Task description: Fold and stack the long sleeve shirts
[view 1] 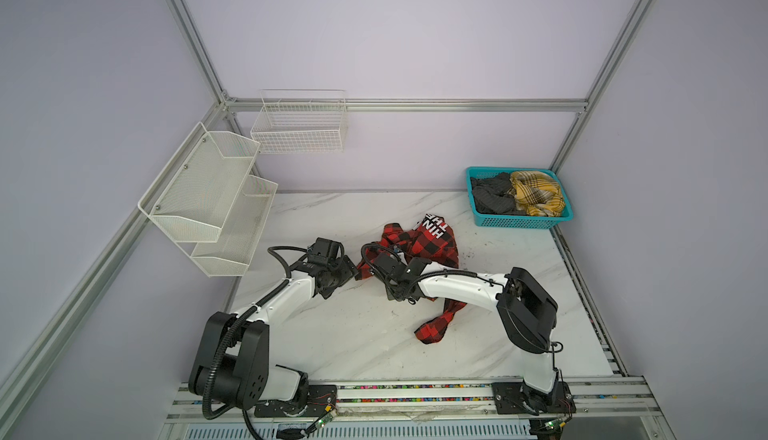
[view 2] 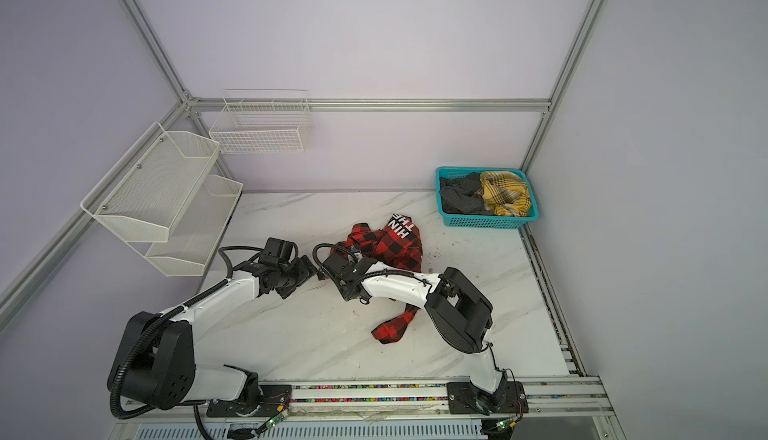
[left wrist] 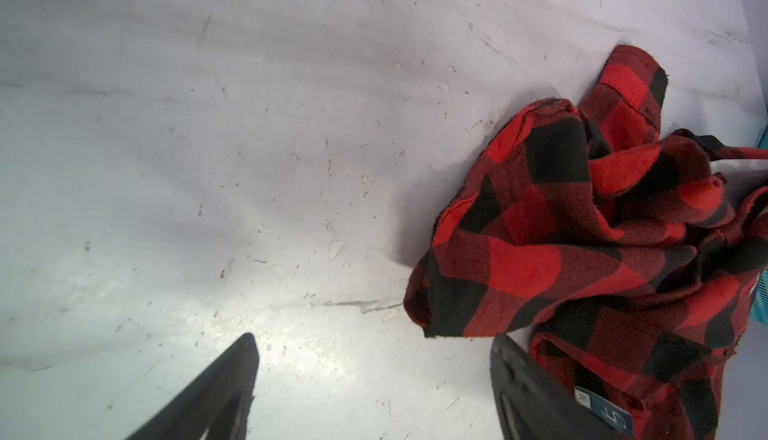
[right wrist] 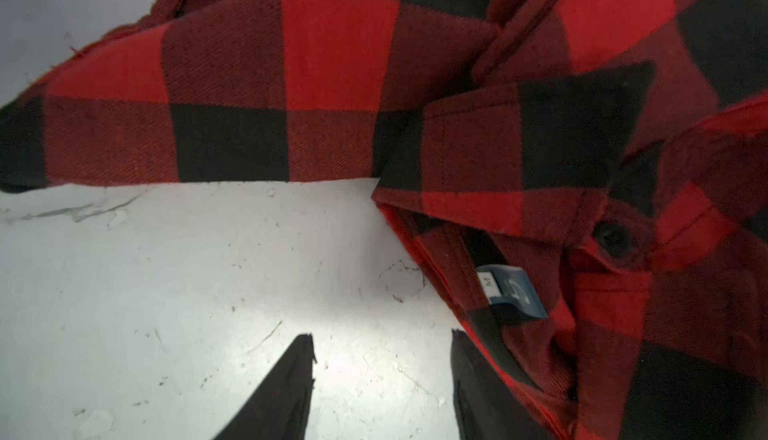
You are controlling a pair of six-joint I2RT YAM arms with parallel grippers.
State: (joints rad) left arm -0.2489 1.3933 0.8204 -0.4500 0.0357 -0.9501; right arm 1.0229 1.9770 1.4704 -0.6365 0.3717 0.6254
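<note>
White marble-look tabletop (view 1: 357,334), scuffed and speckled up close in both wrist views. 2 things lie directly on it. 1 red-and-black check shirt (view 1: 432,247) sits crumpled mid-table, with white letters (view 1: 435,226) on its far part and 1 sleeve (view 1: 434,328) trailing toward the near edge. 1 teal basket (view 1: 524,223) stands at the far right corner, apart from the shirt.

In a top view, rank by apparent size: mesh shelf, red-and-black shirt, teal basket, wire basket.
1. mesh shelf
2. red-and-black shirt, partly hidden under the right arm
3. teal basket and wire basket look alike; not ranked
</note>
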